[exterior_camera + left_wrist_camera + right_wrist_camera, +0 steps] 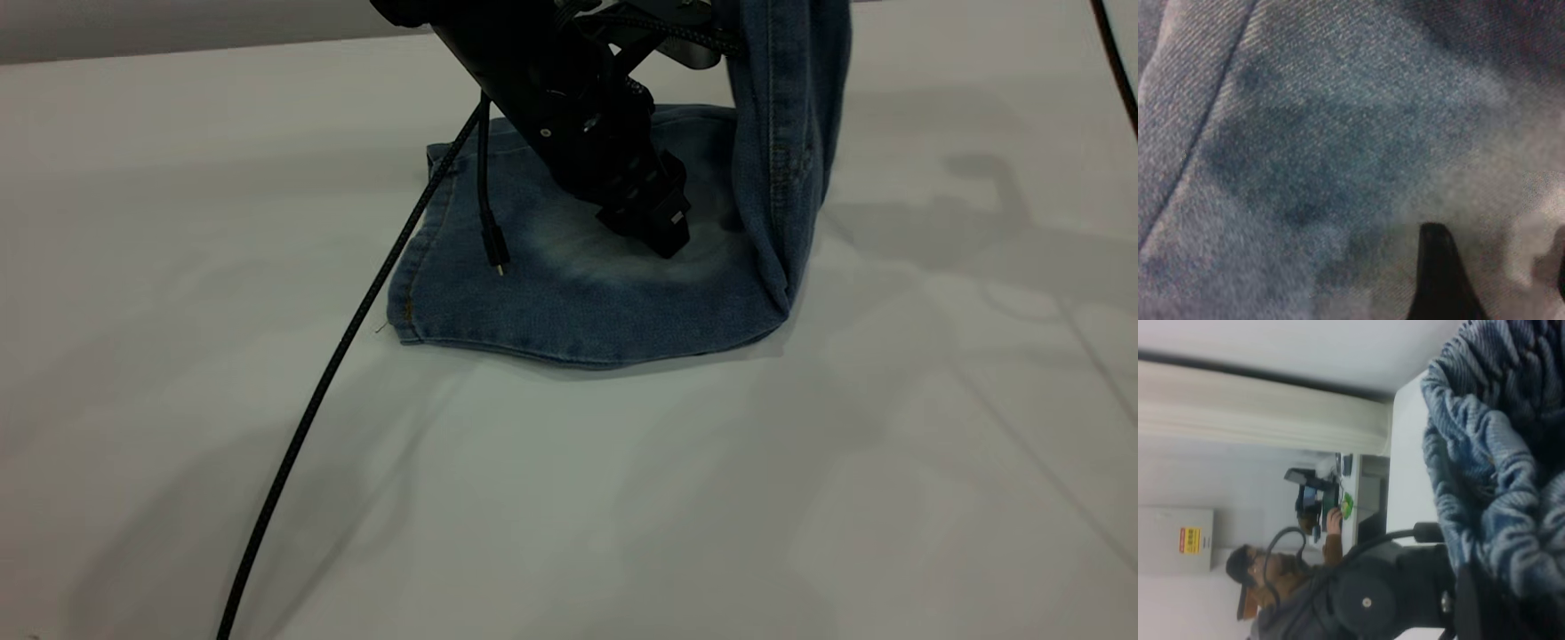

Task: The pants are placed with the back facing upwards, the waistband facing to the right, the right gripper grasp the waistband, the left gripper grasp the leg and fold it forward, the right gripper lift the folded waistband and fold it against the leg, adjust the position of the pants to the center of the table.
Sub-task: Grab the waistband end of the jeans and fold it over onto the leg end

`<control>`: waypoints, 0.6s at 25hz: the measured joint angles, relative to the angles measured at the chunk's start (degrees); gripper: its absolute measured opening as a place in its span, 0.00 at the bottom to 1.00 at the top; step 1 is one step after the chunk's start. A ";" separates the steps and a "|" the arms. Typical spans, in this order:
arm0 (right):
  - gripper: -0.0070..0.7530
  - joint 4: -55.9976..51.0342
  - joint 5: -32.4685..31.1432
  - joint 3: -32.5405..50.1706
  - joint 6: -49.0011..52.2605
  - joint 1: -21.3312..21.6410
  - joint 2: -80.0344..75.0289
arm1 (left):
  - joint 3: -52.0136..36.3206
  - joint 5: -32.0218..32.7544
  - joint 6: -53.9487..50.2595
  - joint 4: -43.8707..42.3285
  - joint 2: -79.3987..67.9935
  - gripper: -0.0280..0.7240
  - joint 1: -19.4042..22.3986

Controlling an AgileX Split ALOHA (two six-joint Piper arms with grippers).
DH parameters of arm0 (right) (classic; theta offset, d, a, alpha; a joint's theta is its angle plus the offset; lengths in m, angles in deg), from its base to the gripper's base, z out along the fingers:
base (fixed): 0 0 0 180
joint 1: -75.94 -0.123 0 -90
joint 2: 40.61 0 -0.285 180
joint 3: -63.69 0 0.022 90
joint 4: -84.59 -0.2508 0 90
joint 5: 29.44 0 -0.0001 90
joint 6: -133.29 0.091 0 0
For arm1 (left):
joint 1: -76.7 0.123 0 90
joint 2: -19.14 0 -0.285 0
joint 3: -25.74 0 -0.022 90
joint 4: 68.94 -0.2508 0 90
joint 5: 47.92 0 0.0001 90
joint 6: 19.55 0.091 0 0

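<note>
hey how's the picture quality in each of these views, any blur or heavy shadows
Exterior view: sharp but dim, soft arm shadows crossing the table around the pants. Left wrist view: pressed close to the denim, blurred. Right wrist view: waistband fills one side, soft; background clearer.

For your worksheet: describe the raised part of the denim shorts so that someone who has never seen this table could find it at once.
Start at the white table, where the pants lie folded. At their right side one denim panel rises steeply out of the top of the exterior view. Unlike the flat, faded layer under the left gripper, it hangs upright.
</note>
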 joint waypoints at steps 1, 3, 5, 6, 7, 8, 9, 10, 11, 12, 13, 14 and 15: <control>0.11 -0.27 0.05 0.00 0.00 0.05 0.00 | -0.06 0.83 0.00 -0.08 0.60 0.55 0.46; 0.11 -0.31 0.23 0.00 -0.13 0.19 0.00 | -0.06 0.83 -0.10 -0.30 2.28 0.55 1.41; 0.11 -0.26 0.23 0.00 -0.56 0.19 0.00 | -0.06 0.40 -0.10 -0.30 4.19 0.55 2.69; 0.11 -0.15 0.23 0.00 -0.56 0.19 0.00 | -0.06 0.40 -0.10 -0.30 5.21 0.55 3.25; 0.11 0.09 0.23 0.00 -0.61 0.19 0.00 | -0.06 0.40 -0.10 -0.37 6.05 0.55 3.94; 0.11 0.41 0.17 0.00 -0.86 0.19 0.00 | -0.06 0.40 -0.10 -0.47 7.07 0.55 4.62; 0.11 0.73 0.17 0.00 -1.23 0.19 0.00 | -0.06 0.40 -0.10 -0.49 8.19 0.55 5.34; 0.11 0.96 0.17 0.00 -1.23 0.19 -0.05 | -0.06 0.34 -0.10 -0.68 9.42 0.55 5.96; 0.11 1.11 0.17 0.00 -1.23 0.19 -0.06 | -0.06 0.22 -0.04 -1.28 10.51 0.55 6.75; 0.11 1.29 0.17 0.00 -1.23 0.10 -0.06 | -0.01 0.05 -0.04 -2.40 11.86 0.55 7.66; 0.11 1.29 0.31 0.00 -1.23 -0.43 -0.06 | -0.01 0.05 -0.10 -3.33 13.28 0.55 8.51; 0.11 1.47 0.38 0.00 -1.23 -1.04 -0.06 | -0.01 0.01 -0.30 -4.31 14.52 0.55 9.57; 0.11 1.82 0.25 0.00 -1.57 -1.74 -0.06 | -0.01 -0.13 -0.42 -5.05 16.06 0.55 10.66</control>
